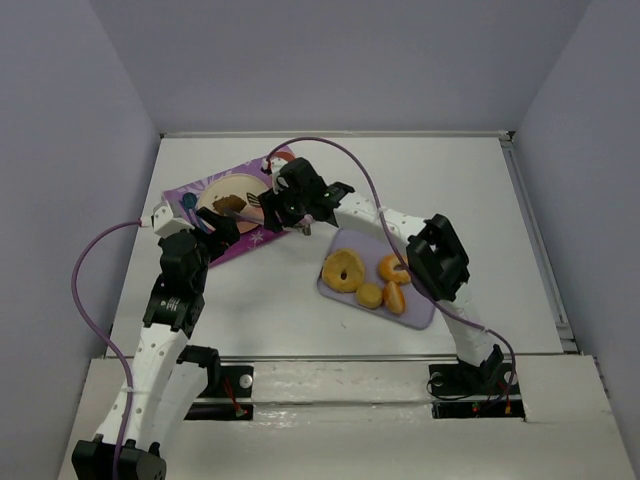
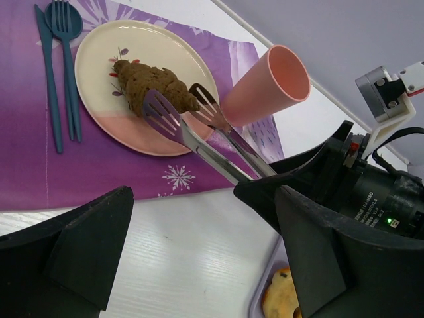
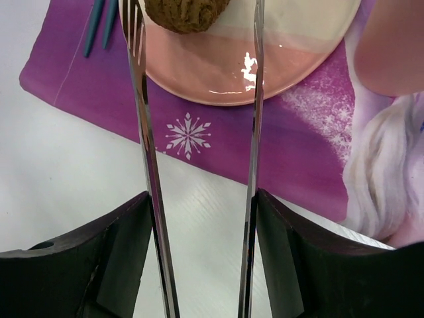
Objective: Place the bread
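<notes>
The bread (image 2: 156, 89), a dark brown lump, lies on the cream and pink plate (image 2: 99, 59) on the purple placemat; it also shows in the top view (image 1: 228, 205) and the right wrist view (image 3: 187, 13). My right gripper (image 3: 202, 195) holds metal tongs (image 3: 149, 165). The tongs' tips are spread and stand on either side of the bread, the left tip close against it. In the top view the right gripper (image 1: 300, 205) hovers at the mat's right edge. My left gripper (image 2: 202, 199) is open and empty over the mat.
A pink cup (image 2: 268, 86) stands right of the plate. A teal fork and spoon (image 2: 63, 66) lie left of it. A lilac tray (image 1: 425, 305) holds a ring pastry (image 1: 345, 270) and orange rolls (image 1: 395, 297). Grey walls enclose the table.
</notes>
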Tool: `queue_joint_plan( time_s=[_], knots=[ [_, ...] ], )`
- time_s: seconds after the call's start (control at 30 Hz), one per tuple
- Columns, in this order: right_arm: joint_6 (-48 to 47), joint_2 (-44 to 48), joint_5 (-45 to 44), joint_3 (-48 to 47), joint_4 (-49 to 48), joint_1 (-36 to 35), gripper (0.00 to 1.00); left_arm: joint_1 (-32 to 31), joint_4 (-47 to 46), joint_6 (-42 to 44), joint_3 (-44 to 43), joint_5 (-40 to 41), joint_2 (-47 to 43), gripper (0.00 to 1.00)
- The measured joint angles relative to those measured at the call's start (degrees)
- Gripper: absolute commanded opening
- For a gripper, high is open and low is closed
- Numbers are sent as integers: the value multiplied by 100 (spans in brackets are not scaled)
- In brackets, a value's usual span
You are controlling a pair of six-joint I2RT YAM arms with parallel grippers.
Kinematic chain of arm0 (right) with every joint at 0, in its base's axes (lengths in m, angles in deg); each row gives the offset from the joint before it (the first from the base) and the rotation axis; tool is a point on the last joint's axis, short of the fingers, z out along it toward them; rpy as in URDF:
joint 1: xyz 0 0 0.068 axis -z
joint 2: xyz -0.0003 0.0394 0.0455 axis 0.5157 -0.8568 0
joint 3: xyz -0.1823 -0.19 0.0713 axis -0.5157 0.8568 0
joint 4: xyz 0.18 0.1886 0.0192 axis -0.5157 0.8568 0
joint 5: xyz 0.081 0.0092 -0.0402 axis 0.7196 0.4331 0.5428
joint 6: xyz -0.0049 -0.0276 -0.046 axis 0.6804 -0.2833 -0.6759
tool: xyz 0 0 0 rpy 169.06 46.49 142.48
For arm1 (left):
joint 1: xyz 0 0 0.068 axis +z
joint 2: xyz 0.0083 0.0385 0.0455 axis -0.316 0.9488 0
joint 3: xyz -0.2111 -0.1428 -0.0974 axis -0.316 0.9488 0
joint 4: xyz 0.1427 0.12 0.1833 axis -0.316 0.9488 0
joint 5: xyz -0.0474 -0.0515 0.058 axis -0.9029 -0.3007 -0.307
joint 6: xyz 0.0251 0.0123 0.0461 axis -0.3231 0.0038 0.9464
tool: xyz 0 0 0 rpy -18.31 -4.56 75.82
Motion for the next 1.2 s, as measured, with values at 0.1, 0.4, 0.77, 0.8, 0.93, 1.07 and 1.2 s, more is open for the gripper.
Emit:
queue_joint_plan(
  time_s=[0.1,0.4,0.77,0.8,0.93,1.07,1.2],
  knots=[
    [-81,63,-63,0,96,-20,67,0,0,-2,0,2,0,99],
    [-188,984,-256,190,236,-20,67,0,0,0,0,0,-2,99],
    [120,3305,-1545,1982,103,-13,61,0,2,-2,0,7,-4,99],
    [160,3491,-1738,2179,101,0,60,0,2,0,0,11,-4,99],
    [365,4280,-2247,3064,68,396,60,0,2,-2,2,20,-11,99],
    [546,4631,-2275,3532,-26,1401,60,0,2,-2,2,22,-33,99],
    [713,4371,-2376,3615,-164,2175,60,0,2,-2,2,24,-37,99]
  ],
)
